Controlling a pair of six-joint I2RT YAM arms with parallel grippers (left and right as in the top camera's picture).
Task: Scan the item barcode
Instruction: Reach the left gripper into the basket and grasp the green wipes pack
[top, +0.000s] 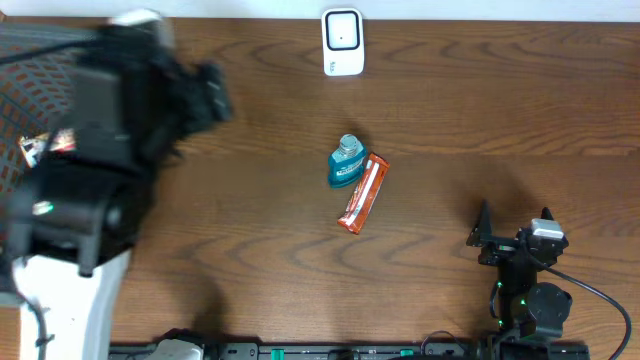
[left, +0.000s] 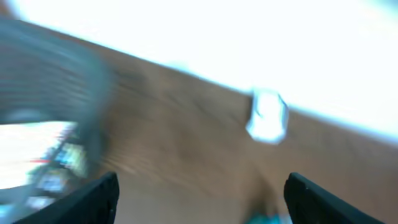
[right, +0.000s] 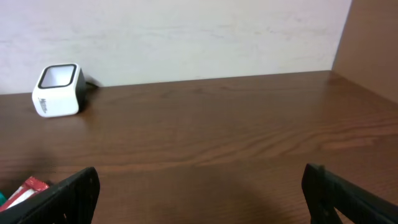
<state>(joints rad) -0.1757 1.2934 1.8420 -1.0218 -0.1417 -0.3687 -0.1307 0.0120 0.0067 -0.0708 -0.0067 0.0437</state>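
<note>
**Overhead, left-wrist and right-wrist views at one moment.** Two items lie near the middle of the brown wooden table (top: 500, 100). One is a small teal bottle (top: 345, 163) with a clear cap, lying on its side. The other is a long orange packet (top: 362, 194), set on a slant just to the bottle's right. The two are touching or nearly so along the packet's upper end. No gripper touches either item.

A white barcode scanner (top: 342, 42) with a dark-framed window stands at the far edge of the table, in line with the items but well apart from them. The right-wrist view shows it upright by the pale wall, with a red corner of the packet at the lower left of that frame.

The left gripper (left: 199, 202) is raised over the left side of the table, near a grey mesh container (top: 20, 80) holding printed packs whose detail cannot be made out. The arm appears heavily blurred overhead. Its own camera, also blurred, shows the two dark fingertips (left: 93, 199) spread wide with nothing between them.

The right gripper (right: 199, 193) is held above the table at the near right corner, well clear of the items. Its jaws are spread wide and empty, facing the far wall across bare wood.
</note>
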